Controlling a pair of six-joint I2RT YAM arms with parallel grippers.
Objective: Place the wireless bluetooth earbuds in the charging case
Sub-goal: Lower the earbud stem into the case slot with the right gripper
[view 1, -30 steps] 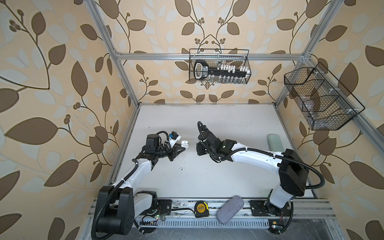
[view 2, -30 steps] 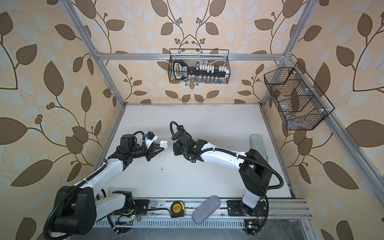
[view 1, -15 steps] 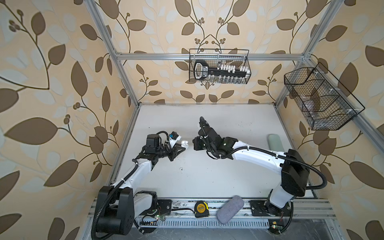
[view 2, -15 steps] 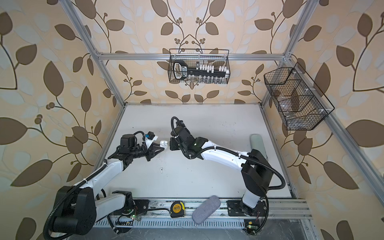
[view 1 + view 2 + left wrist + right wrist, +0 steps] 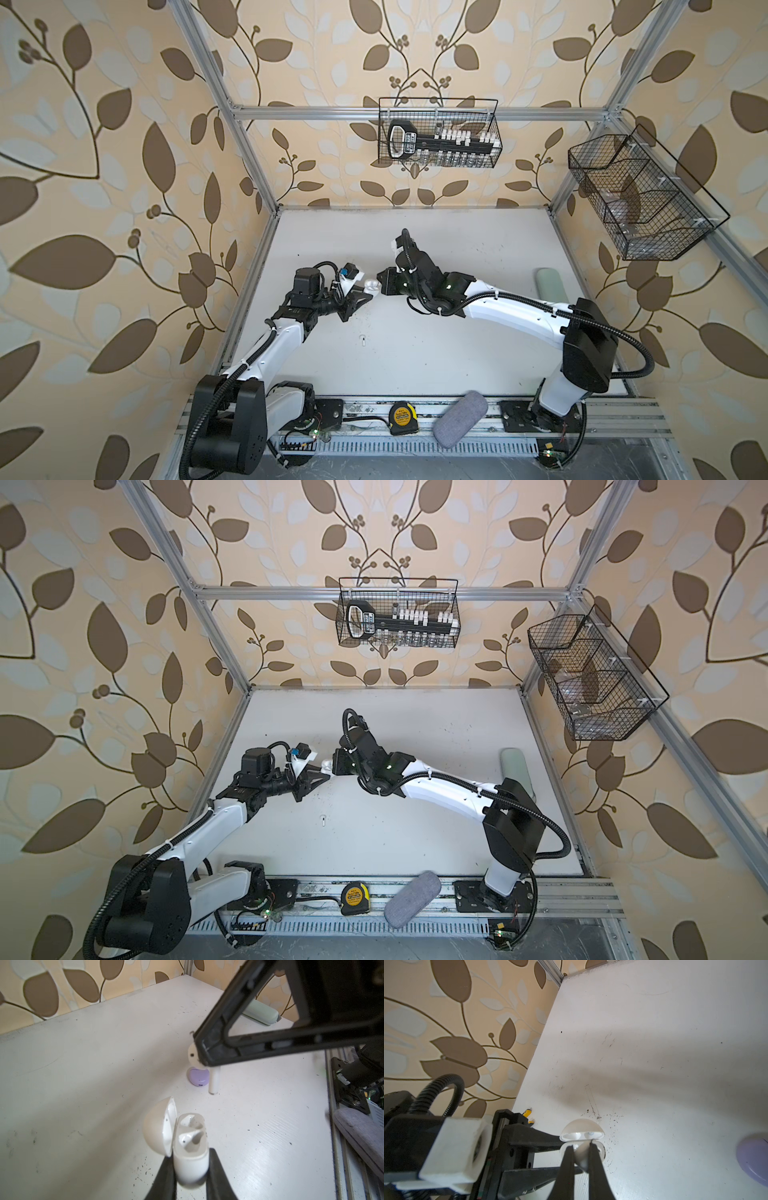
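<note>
- Left arm (image 5: pixel 286 332): outstretched; jaws clamped on open white charging case (image 5: pixel 191 1165), held off the surface (image 5: pixel 457 249).
- Right arm (image 5: pixel 511 307): stretched across to case; jaws pinching white earbud (image 5: pixel 214 1079) near its opening.

You have the white charging case (image 5: pixel 190 1169) upright in the left gripper (image 5: pixel 190 1156), clamped by its body, with its lid (image 5: pixel 158 1126) hinged wide open. Both wells stand empty. One white earbud (image 5: pixel 214 1080) is pinched at its head by the right gripper (image 5: pixel 581 1147), stem hanging down, near the open case but apart from it. A second earbud (image 5: pixel 363 340) lies flat on the table (image 5: pixel 457 353) at 6 o'clock from the case in both top views, well apart. A closed lavender case (image 5: pixel 198 1077) rests on the table.
</note>
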